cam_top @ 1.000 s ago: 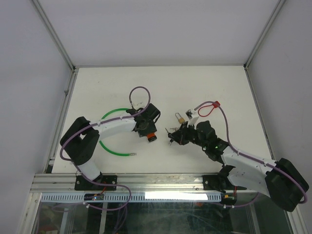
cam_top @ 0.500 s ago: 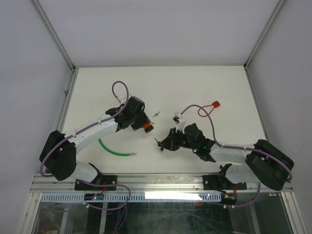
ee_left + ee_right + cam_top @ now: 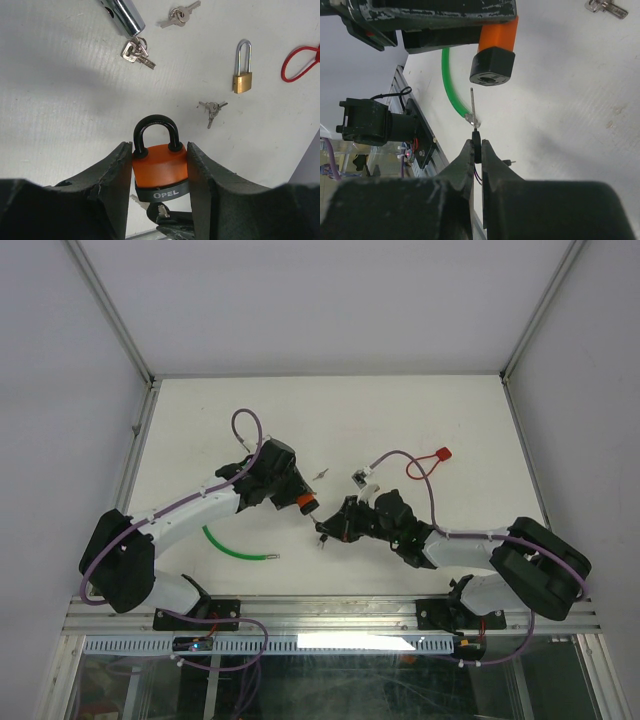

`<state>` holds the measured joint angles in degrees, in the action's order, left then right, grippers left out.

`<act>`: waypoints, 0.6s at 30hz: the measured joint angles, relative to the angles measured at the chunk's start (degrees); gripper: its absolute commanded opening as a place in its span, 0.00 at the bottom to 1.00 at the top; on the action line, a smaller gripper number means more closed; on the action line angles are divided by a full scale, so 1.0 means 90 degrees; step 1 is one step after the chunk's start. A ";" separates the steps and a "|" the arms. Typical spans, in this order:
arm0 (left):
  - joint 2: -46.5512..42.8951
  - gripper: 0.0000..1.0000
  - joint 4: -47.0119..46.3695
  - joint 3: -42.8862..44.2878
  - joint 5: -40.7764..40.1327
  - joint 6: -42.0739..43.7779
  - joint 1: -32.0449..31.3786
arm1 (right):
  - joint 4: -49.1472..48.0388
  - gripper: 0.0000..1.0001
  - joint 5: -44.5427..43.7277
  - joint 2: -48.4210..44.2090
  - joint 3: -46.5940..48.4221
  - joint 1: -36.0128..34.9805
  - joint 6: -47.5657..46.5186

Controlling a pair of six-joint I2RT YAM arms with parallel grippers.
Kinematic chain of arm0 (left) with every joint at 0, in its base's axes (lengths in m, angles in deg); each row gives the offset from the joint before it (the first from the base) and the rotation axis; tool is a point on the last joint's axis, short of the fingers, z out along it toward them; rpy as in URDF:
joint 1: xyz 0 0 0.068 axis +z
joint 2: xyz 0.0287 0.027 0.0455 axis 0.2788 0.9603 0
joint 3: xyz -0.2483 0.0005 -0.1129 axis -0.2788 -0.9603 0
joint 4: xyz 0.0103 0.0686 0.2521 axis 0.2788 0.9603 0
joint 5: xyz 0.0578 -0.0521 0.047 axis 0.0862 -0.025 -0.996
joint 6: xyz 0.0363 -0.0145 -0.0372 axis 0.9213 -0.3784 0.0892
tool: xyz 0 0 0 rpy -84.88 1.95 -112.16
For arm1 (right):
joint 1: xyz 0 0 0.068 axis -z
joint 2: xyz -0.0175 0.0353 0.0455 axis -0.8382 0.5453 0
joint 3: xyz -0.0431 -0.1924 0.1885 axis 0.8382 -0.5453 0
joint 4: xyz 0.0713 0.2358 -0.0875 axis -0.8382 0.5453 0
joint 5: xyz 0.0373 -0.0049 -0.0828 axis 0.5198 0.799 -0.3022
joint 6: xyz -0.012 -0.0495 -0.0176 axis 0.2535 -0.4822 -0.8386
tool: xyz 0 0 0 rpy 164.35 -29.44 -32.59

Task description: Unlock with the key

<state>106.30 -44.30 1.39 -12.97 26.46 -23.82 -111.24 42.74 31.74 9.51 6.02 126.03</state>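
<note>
The orange padlock is pinched by its sides in the left pincer. The two fingers cover its flanks, so only its front face, its black loop and the black band at its base show in the left wrist view. The loop points away from that pincer, over the tabletop. The keyhole face cannot be seen there. Only the right wrist view shows it, a round opening in the black base. In that view the loop and most of the orange body are hidden behind the left pincer.

The key is nipped by its dark head in the right pincer, whose fingers are pressed together on it. Its thin blade sticks out past the fingertips towards the padlock base. The tip stands just short of the base and a little to one side, not in the hole. From the top view the two pincers meet nose to nose, and the key's thin blade can just be made out between them.

Beyond the right pincer's fingertips a green cable curves across the tabletop, its metal end crossing behind the blade. Ahead of the left pincer lie a brass padlock, small loose keys, a key bunch on a chrome cylinder cut off by the frame edge, and part of a red loop.
</note>
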 measured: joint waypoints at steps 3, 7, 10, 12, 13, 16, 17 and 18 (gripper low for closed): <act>-0.0002 0.14 -0.0046 -0.0019 0.0029 0.0002 0.0000 | -0.0019 0.00 -0.0070 0.0000 0.0012 0.0000 0.0068; -0.0034 0.14 -0.0104 -0.0068 0.0109 0.0015 0.0000 | -0.0019 0.00 -0.0214 0.0000 0.0012 0.0000 0.0141; -0.0063 0.14 -0.0121 -0.0080 0.0114 0.0017 0.0000 | -0.0019 0.00 -0.0279 0.0000 0.0012 0.0000 0.0189; -0.0085 0.14 -0.0138 -0.0090 0.0114 0.0017 0.0000 | -0.0019 0.00 -0.0330 0.0000 0.0012 0.0000 0.0231; -0.0097 0.14 -0.0148 -0.0097 0.0114 0.0017 0.0000 | -0.0019 0.00 -0.0357 0.0000 0.0012 0.0000 0.0253; -0.0131 0.14 -0.0160 -0.0102 0.0117 0.0017 0.0000 | -0.0017 0.00 -0.0413 0.0000 0.0012 0.0000 0.0284; -0.0138 0.14 -0.0163 -0.0102 0.0114 0.0017 0.0000 | -0.0017 0.00 -0.0430 0.0000 0.0012 0.0000 0.0299; -0.0146 0.14 -0.0165 -0.0102 0.0117 0.0017 0.0000 | -0.0017 0.00 -0.0432 0.0002 0.0012 0.0000 0.0306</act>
<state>104.99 -45.79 0.47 -11.92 26.61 -23.82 -111.39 38.85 31.77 9.62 6.02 128.78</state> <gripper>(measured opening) 0.429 0.031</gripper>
